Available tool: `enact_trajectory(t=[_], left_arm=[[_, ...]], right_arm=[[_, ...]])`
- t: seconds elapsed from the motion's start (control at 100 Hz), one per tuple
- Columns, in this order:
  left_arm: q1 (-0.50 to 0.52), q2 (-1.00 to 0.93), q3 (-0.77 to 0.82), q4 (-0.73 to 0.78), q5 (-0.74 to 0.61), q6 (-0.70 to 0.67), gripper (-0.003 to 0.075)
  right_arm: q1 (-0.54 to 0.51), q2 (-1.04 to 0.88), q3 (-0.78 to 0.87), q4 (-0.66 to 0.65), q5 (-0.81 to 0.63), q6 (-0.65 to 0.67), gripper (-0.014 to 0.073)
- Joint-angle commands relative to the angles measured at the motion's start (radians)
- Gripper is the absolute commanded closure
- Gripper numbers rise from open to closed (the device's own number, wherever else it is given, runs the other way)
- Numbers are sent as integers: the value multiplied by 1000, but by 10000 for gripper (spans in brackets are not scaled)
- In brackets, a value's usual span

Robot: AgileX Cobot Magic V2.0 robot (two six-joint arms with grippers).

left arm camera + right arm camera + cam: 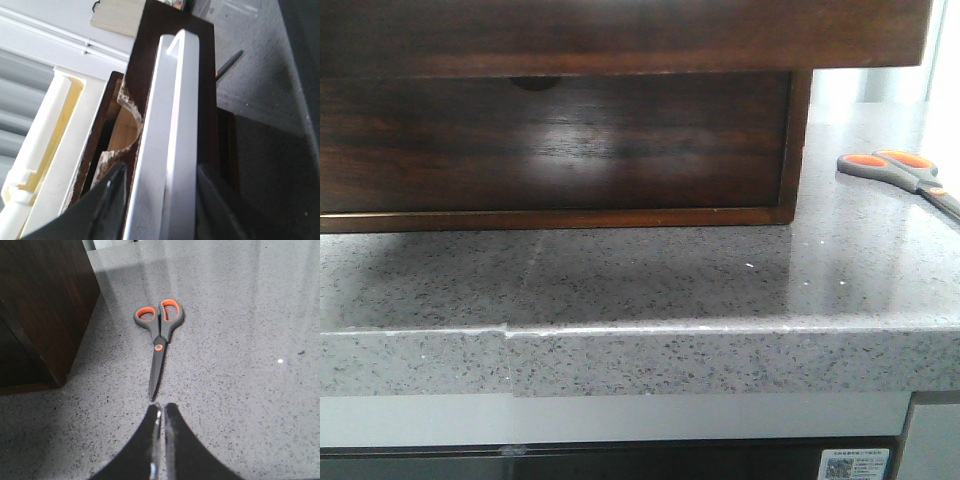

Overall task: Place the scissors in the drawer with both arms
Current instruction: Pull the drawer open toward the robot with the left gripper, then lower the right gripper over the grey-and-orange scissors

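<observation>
Nearest you in the right wrist view, the right gripper point(161, 415) has its fingers pressed almost together, holding nothing, pointed at the blade tips of the scissors point(160, 335), which lie flat on the grey counter point(240, 365) at centre frame, just beside the cabinet point(40, 305). In the left wrist view, the left gripper point(160, 195) straddles the drawer's white handle with its fingers on either side; whether it grips, you cannot tell. Only pale wood shows inside. You look to be opening the drawer; next, spread the right fingers and pick up the scissors.
</observation>
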Motion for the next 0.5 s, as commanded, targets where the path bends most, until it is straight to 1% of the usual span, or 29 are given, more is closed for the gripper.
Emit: enact_trajectory(t=[0.0, 0.07, 0.19, 0.3, 0.37, 0.49], left_arm=[[-9, 1, -40, 20, -62, -71, 416], [-9, 1, -40, 40, -84, -88, 416], [-9, 1, -40, 35, -167, -130, 416], [-9, 1, -40, 30, -195, -155, 419], [-9, 1, -40, -5, -195, -158, 420], [-9, -1, -40, -125, -241, -158, 420]], right_arm=[[1, 17, -37, 1, -94, -6, 635], [1, 17, -37, 1, -97, -6, 635], [1, 17, -37, 2, -98, -6, 635], [1, 17, -37, 2, -96, -6, 635], [1, 17, -37, 2, -79, -6, 634], [1, 17, -37, 8, -65, -6, 634]])
